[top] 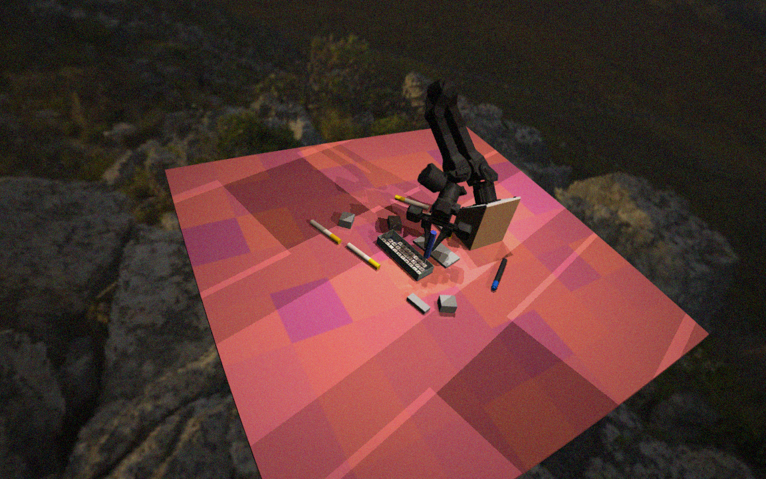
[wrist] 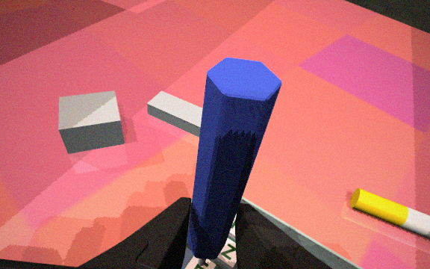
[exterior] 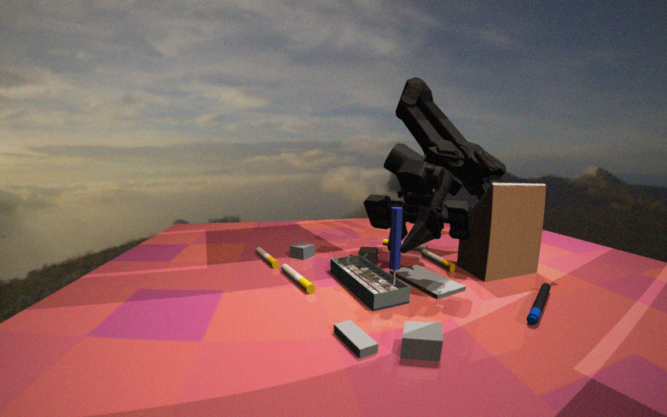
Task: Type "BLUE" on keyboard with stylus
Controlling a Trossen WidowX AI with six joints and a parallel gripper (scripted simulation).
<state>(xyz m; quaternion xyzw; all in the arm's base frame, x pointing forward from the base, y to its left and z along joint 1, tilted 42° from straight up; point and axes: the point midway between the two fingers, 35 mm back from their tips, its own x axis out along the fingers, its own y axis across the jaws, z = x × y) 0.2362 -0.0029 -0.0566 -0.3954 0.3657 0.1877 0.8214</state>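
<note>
The blue stylus (top: pixel 431 243) (exterior: pixel 396 233) (wrist: pixel 234 149) stands nearly upright, with its thin metal tip down. My gripper (top: pixel 429 240) (exterior: pixel 397 248) (wrist: pixel 213 211) is shut on its shaft. The keyboard (top: pixel 403 255) (exterior: pixel 390 299) is a dark grey-green tray with pale keys, directly below the stylus. The tip is inside its walls, near the end closer to the exterior camera. In the wrist view the tip is over a key beside the N key (wrist: pixel 229 252); that key's letter is mostly hidden. I cannot tell whether the tip touches or presses it.
A flat grey slab (top: pixel 446 256) (exterior: pixel 429 282) lies beside the keyboard, with a tall brown box (top: pixel 496 223) (exterior: pixel 515 233) beyond. A black-and-blue marker (top: pixel 499 275) (exterior: pixel 539 303), several yellow-and-white markers and several grey blocks lie around.
</note>
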